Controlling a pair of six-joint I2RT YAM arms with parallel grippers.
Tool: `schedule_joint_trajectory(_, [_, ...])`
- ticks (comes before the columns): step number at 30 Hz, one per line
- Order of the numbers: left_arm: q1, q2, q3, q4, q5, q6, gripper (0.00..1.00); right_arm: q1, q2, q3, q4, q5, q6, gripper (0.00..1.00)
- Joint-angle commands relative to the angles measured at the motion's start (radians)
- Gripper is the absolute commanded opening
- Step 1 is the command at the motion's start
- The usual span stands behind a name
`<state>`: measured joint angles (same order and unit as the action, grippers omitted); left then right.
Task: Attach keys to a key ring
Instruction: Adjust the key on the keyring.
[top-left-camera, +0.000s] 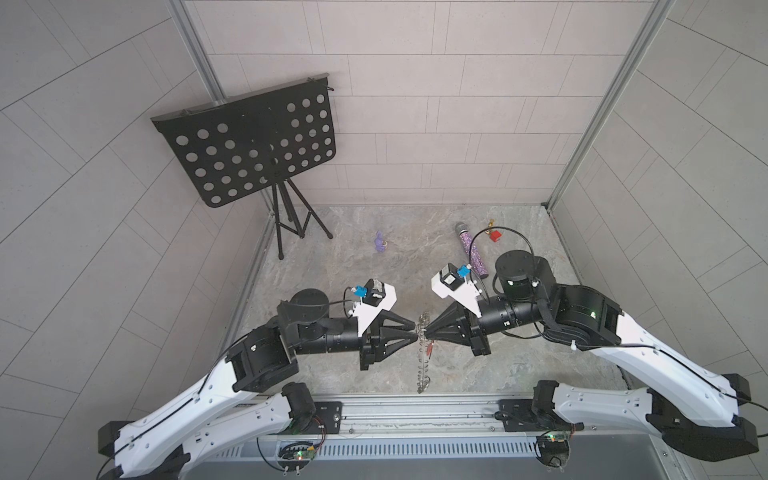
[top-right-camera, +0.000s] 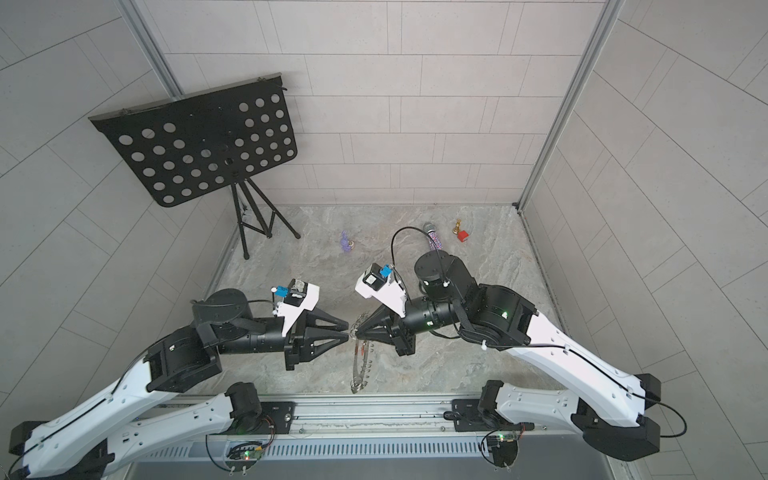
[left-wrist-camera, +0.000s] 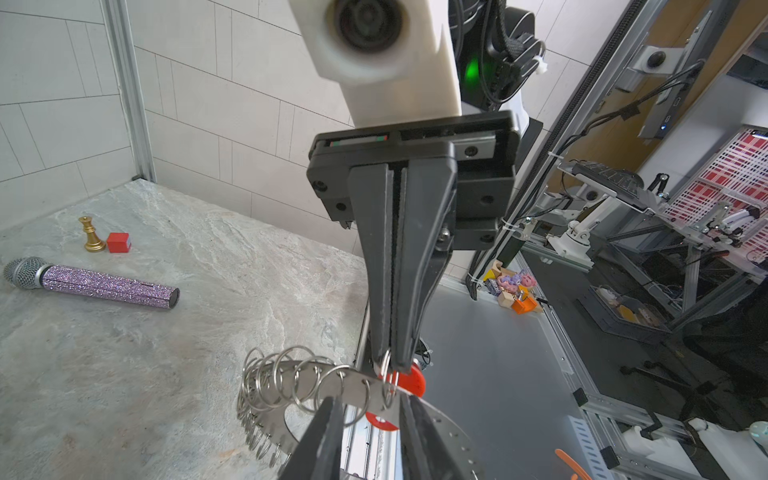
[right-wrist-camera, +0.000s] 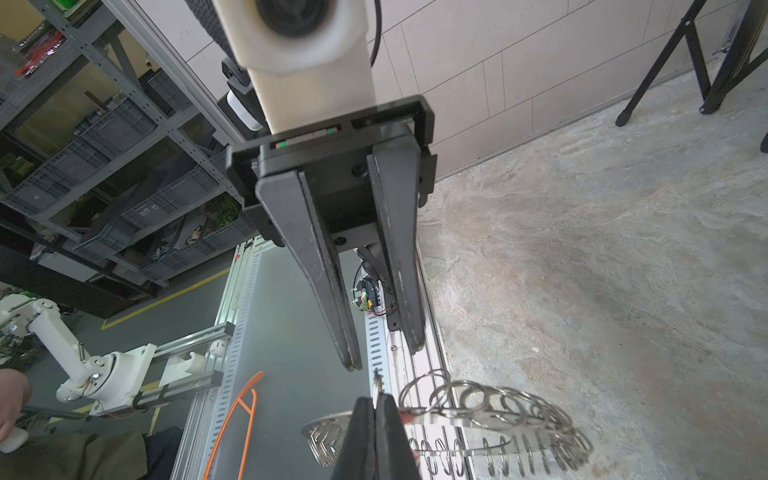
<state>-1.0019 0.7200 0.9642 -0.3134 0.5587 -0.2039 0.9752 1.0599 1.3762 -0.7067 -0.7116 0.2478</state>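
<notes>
— Well, where does the key ring (left-wrist-camera: 353, 384) sit against the two arms?

— Right between them, where the two grippers meet tip to tip over the desk (top-left-camera: 374, 270). Both top views show it nearly edge-on, a thin line running from the jaw tips toward the near edge of the desk. Whether its low end rests on the desk I cannot tell.

— Who has it?

— The right gripper (left-wrist-camera: 392, 365). Its jaws are pressed together on the rim, at one of the wire loops (left-wrist-camera: 262, 378). The left gripper (top-left-camera: 415, 331) faces it from the other side with its jaws narrowly apart. In the left wrist view they flank that stretch of rim, and I see no clamp there.

— And the key (left-wrist-camera: 412, 382)?

— Only its red tag (top-left-camera: 432, 345) is plain. It hangs just beside the right jaw tips, on the right arm's side of the key ring. The metal part is too small to make out, and I can't say whether it is threaded on a loop.

— So what does the next move turn on?

— As I judge it, on the tag lying across the key ring from the open jaws. The right arm is nearer but busy holding. The left would have to reach past the rim, along the line on which the two grippers face each other.
</notes>
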Motion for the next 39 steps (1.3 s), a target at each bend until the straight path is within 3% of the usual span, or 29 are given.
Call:
schedule_joint_trajectory(1, [-0.004, 0.004, 0.027, 0.003, 0.024, 0.019, 0.28, 0.005, -0.003, 0.009, 0.047, -0.024, 0.016, 0.0])
schedule_joint_trajectory(10, [-0.004, 0.032, 0.024, 0.029, 0.069, 0.017, 0.21, 0.011, 0.003, -0.002, 0.068, -0.029, 0.027, 0.0])
schedule_joint_trajectory(15, [-0.004, 0.035, 0.023, 0.054, 0.071, 0.017, 0.12, 0.014, 0.01, -0.009, 0.069, -0.028, 0.028, 0.0])
schedule_joint_trajectory(18, [-0.004, 0.033, 0.022, 0.063, 0.072, 0.019, 0.0, 0.014, 0.014, -0.012, 0.071, -0.028, 0.028, 0.0])
schedule_joint_trajectory(23, [-0.004, 0.03, 0.014, 0.075, 0.086, 0.02, 0.0, 0.013, 0.007, -0.019, 0.093, -0.006, 0.038, 0.0])
schedule_joint_trajectory(28, [-0.004, 0.003, -0.036, 0.146, 0.075, -0.01, 0.0, -0.005, -0.034, -0.029, 0.126, 0.037, 0.055, 0.3])
schedule_joint_trajectory(31, [-0.004, -0.03, -0.088, 0.241, 0.054, -0.056, 0.0, -0.02, -0.065, -0.044, 0.16, 0.035, 0.084, 0.41])
schedule_joint_trajectory(35, [-0.004, -0.064, -0.134, 0.326, 0.029, -0.102, 0.0, -0.03, -0.091, -0.058, 0.165, 0.037, 0.095, 0.43])
schedule_joint_trajectory(39, [-0.004, -0.075, -0.138, 0.34, 0.02, -0.112, 0.0, -0.031, -0.091, -0.071, 0.17, 0.018, 0.112, 0.38])
